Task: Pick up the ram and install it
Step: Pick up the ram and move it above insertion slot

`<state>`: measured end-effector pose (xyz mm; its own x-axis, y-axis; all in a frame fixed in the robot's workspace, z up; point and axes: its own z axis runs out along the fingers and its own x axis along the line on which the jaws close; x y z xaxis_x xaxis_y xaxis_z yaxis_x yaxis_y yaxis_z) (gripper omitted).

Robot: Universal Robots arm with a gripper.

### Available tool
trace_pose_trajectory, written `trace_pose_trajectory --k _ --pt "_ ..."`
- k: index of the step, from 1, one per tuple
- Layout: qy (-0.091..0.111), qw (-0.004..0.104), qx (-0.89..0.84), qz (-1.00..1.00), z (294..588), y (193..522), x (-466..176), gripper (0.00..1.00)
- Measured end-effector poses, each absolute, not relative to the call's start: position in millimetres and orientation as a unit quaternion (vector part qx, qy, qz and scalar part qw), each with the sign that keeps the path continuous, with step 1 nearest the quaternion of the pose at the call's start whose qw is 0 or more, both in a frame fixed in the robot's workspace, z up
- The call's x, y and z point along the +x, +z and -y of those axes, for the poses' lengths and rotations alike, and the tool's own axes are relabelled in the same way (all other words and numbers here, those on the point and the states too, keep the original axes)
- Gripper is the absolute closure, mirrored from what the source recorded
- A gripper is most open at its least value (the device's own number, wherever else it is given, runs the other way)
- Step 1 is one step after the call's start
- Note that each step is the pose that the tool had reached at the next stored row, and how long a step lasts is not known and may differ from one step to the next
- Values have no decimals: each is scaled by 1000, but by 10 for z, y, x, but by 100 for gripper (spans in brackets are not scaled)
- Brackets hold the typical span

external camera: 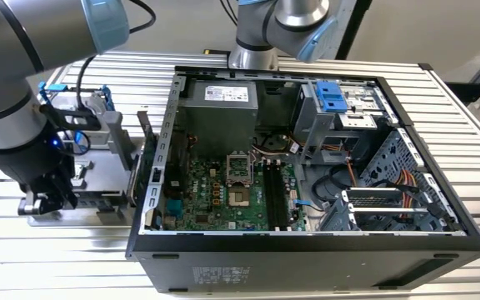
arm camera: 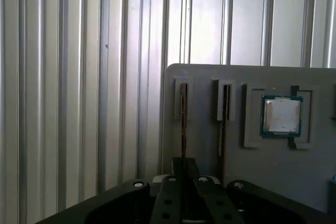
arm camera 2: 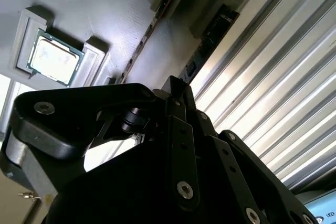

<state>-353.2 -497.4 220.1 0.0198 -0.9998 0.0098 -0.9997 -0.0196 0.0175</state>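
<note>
gripper [arm camera: 184, 167] clenched on the ram [arm camera: 184, 124] standing in the gray tray [arm camera: 205, 145], beside 1 more stick [arm camera: 226, 103] and processor [arm camera: 282, 116].

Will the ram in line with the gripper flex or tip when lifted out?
Likely stiff: the ram is a thin flat board standing on edge in the tray. Probably light for its length. Its narrow edge may tilt if gripped off-centre.

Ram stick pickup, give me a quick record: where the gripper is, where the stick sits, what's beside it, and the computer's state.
gripper: at the grey holder, in line with one ram stick
ram stick: on edge in a holder slot
beside it: second stick, then processor chip
computer case: open, memory slots look empty
</note>
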Motion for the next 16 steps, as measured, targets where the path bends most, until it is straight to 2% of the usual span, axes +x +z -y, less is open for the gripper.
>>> trace_pose_trajectory --k 16 --pt "-3 10 714 700 4974 2280 -3532 100"
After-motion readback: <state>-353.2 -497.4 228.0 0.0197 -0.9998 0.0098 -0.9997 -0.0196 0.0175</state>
